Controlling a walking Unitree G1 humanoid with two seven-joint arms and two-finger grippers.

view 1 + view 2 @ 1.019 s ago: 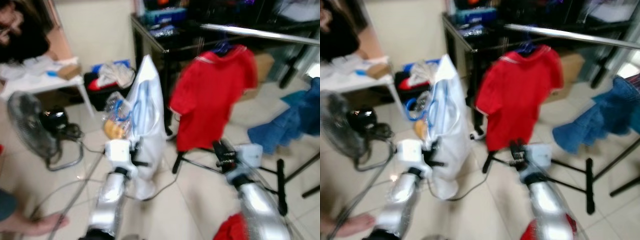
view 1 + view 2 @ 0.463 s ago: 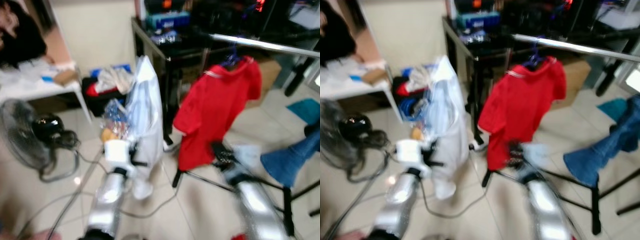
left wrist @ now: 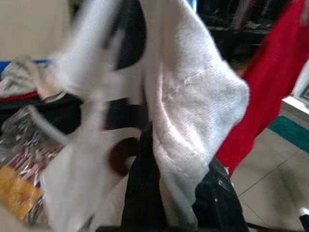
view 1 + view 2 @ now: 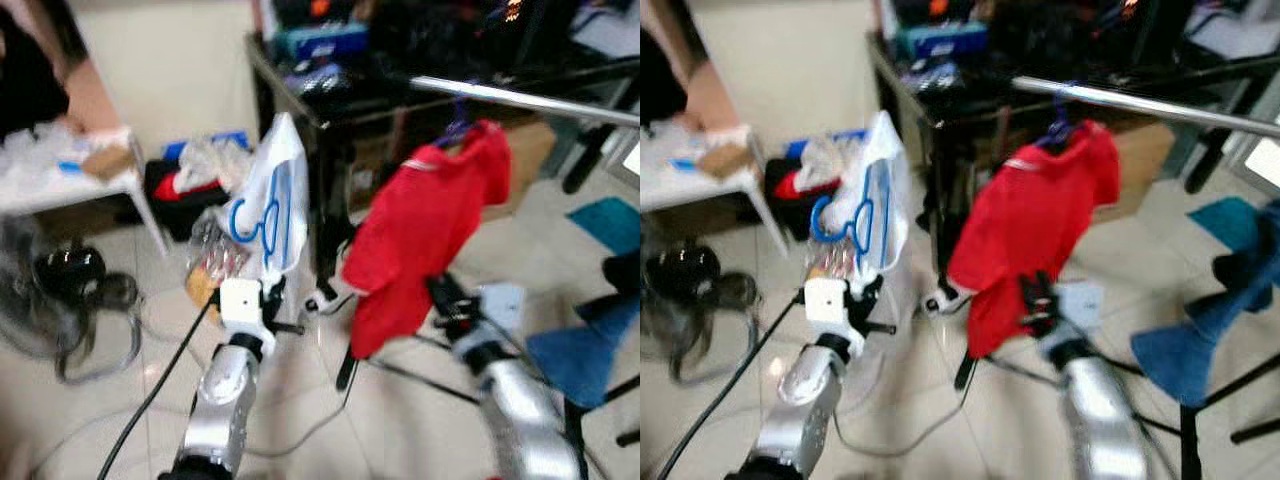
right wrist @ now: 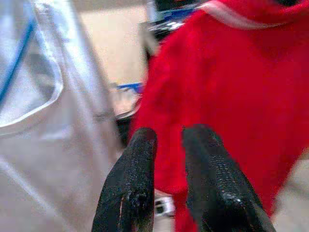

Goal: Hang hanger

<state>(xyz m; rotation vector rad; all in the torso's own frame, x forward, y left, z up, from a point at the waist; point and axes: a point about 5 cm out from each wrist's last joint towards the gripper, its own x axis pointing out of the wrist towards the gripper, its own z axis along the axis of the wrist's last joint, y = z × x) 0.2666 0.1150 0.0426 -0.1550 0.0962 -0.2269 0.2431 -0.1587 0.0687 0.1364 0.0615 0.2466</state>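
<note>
A white garment (image 4: 268,190) on a blue hanger (image 4: 252,222) is held up in front of me, left of the rack. My left gripper (image 4: 272,300) is shut on its lower part; in the left wrist view the white cloth (image 3: 193,121) drapes over a black finger (image 3: 145,193). A red shirt (image 4: 425,230) hangs on a hanger from the silver rail (image 4: 520,100). My right gripper (image 4: 440,295) is at the red shirt's lower edge. In the right wrist view it (image 5: 171,133) is open, facing the red cloth (image 5: 231,82).
A black desk (image 4: 330,100) stands behind the rail. At the left are a white table (image 4: 70,180), a person (image 4: 30,70) and a floor fan (image 4: 50,310). Blue jeans (image 4: 575,350) hang at the right. A black cable (image 4: 150,400) crosses the tiled floor.
The view has shifted and is blurred. The white garment has stayed at about the same height, but its blue hanger now shows more clearly. The right gripper stays by the red shirt's lower edge.
</note>
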